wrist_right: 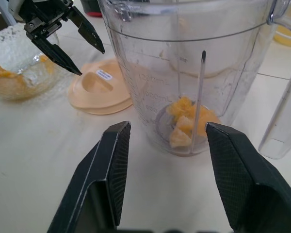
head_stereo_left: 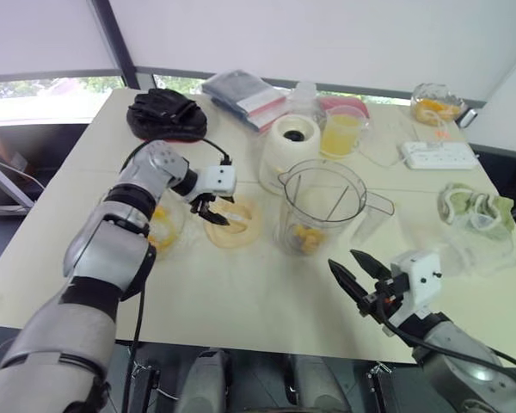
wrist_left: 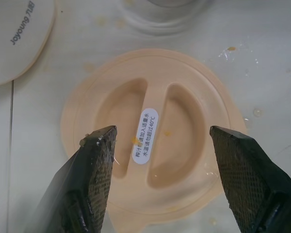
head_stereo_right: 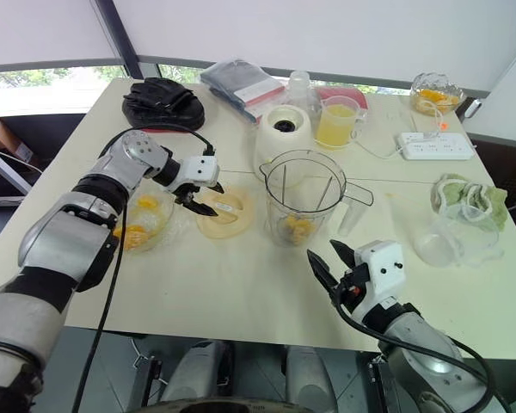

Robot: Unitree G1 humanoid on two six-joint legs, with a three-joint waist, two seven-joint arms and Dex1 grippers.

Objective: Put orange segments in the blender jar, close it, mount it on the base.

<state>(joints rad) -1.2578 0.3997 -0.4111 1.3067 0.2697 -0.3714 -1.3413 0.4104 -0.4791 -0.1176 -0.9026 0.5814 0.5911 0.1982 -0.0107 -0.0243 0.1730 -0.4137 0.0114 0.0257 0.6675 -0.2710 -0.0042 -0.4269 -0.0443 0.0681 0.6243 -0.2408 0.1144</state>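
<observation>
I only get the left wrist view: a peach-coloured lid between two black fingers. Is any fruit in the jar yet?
Observer: Yes, orange segments lie at the bottom of the blender jar.
Operator: Is there more fruit nearby?
Observer: Yes, in a glass bowl on the robot's left of the lid.
Operator: What is the other gripper doing?
Observer: The right gripper is open, holding nothing, in front of the jar.
</observation>
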